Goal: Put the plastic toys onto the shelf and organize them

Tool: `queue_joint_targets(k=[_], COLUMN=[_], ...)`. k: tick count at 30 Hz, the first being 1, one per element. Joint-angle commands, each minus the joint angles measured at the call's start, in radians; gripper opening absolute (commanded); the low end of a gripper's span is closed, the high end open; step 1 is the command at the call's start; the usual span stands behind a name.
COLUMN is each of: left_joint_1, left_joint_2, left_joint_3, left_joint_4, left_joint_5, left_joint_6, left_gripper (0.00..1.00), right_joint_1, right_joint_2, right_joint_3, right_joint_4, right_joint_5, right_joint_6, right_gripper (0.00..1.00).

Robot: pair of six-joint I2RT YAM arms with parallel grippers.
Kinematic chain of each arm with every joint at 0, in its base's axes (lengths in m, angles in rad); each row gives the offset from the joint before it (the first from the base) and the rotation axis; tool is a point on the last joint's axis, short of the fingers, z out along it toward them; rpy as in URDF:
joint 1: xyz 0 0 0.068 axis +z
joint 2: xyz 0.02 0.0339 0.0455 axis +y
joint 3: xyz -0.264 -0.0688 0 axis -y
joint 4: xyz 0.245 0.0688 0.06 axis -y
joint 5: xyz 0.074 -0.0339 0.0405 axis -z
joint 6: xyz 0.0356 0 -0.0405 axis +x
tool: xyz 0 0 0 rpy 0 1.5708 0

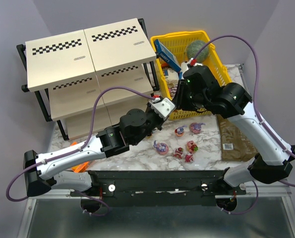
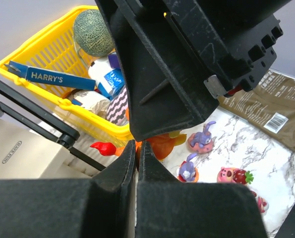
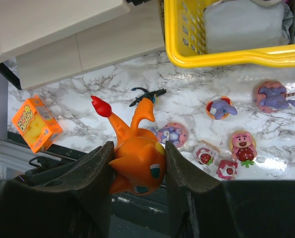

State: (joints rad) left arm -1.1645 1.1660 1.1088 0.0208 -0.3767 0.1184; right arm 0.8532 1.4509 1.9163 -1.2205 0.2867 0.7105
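Note:
My right gripper (image 3: 137, 148) is shut on the orange toy (image 3: 136, 166), clamping its body above the marble table, with the red-tipped tail (image 3: 100, 106) sticking out. My left gripper (image 2: 137, 145) meets it from the left, near the shelf (image 1: 88, 49). Its jaws are almost together, and a thin orange part of the same toy (image 2: 162, 146) is pinched at their tips. Several small toys lie on the table: purple bunny-eared ones (image 1: 197, 127) (image 1: 160, 147) and red-pink ones (image 1: 192, 146) (image 1: 188, 158). A black winged toy (image 3: 147, 93) lies below the held toy.
A yellow basket (image 1: 187, 39) with boxes and a green ball (image 1: 197, 49) stands right of the shelf, just behind both grippers. A brown pouch (image 1: 234, 139) lies at the table's right. A flat orange packet (image 3: 34, 122) lies at the near left.

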Motion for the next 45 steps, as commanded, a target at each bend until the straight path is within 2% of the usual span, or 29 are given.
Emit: queue_joint_targets(k=[1, 3, 4, 6, 7, 9, 10, 12, 13, 15, 16, 19, 27, 29, 32, 35, 40, 45], left_joint_1=[-0.004, -0.004, -0.004, -0.004, -0.006, -0.004, -0.006, -0.004, -0.004, -0.006, -0.006, -0.004, -0.004, -0.001, 0.011, 0.057, 0.251, 0.388], left_joint_2=[0.003, 0.000, -0.003, -0.009, -0.018, -0.025, -0.031, -0.035, -0.042, -0.049, -0.054, -0.069, -0.118, -0.135, -0.155, -0.167, -0.183, -0.151], left_joint_3=[0.022, 0.017, 0.014, 0.008, 0.005, -0.003, -0.003, -0.001, -0.001, 0.000, 0.002, 0.003, 0.013, 0.020, 0.034, 0.074, 0.172, 0.295], left_joint_4=[0.014, 0.016, 0.018, 0.024, 0.027, 0.036, 0.036, 0.034, 0.034, 0.033, 0.031, 0.025, -0.012, -0.019, -0.045, -0.054, -0.084, -0.113], left_joint_5=[0.007, 0.005, 0.004, 0.009, 0.012, 0.018, 0.022, 0.027, 0.028, 0.030, 0.030, 0.027, 0.006, -0.005, -0.007, -0.005, 0.131, 0.206], left_joint_6=[0.001, -0.002, 0.000, 0.006, 0.010, 0.018, 0.020, 0.023, 0.023, 0.024, 0.024, 0.024, 0.033, 0.038, 0.041, 0.046, 0.012, 0.027], left_gripper=[0.00, 0.00, 0.00, 0.00, 0.00, 0.00, 0.00, 0.00, 0.00, 0.00, 0.00, 0.00, 0.00, 0.00, 0.00, 0.00, 0.00, 0.00], right_joint_1=[0.000, 0.000, 0.001, 0.000, 0.001, 0.000, 0.000, 0.000, 0.000, 0.000, 0.001, 0.001, 0.001, 0.000, 0.000, 0.000, 0.000, 0.000], right_joint_2=[-0.007, -0.004, -0.004, -0.004, -0.009, -0.014, -0.018, -0.017, -0.014, -0.009, -0.006, -0.017, -0.056, -0.101, -0.201, -0.254, -0.291, -0.359], right_joint_3=[0.016, 0.021, 0.021, 0.026, 0.026, 0.030, 0.032, 0.038, 0.047, 0.055, 0.061, 0.058, 0.070, 0.067, -0.005, -0.036, -0.075, -0.239], right_joint_4=[0.036, 0.036, 0.036, 0.036, 0.044, 0.076, 0.088, 0.108, 0.111, 0.115, 0.116, 0.136, 0.188, 0.202, 0.312, 0.378, 0.383, 0.452], right_joint_5=[-0.015, -0.015, -0.009, 0.009, 0.014, 0.008, -0.004, -0.012, -0.020, -0.018, -0.014, -0.003, 0.035, 0.097, 0.172, 0.229, 0.253, 0.229], right_joint_6=[0.010, 0.012, 0.012, 0.030, 0.029, 0.027, 0.027, 0.029, 0.029, 0.030, 0.032, 0.033, 0.027, 0.030, -0.005, -0.051, -0.069, -0.057], right_gripper=[0.00, 0.01, 0.10, 0.19, 0.29, 0.36, 0.44, 0.50, 0.58, 0.64, 0.71, 0.78, 0.83, 0.83, 0.86, 0.87, 0.88, 0.88])
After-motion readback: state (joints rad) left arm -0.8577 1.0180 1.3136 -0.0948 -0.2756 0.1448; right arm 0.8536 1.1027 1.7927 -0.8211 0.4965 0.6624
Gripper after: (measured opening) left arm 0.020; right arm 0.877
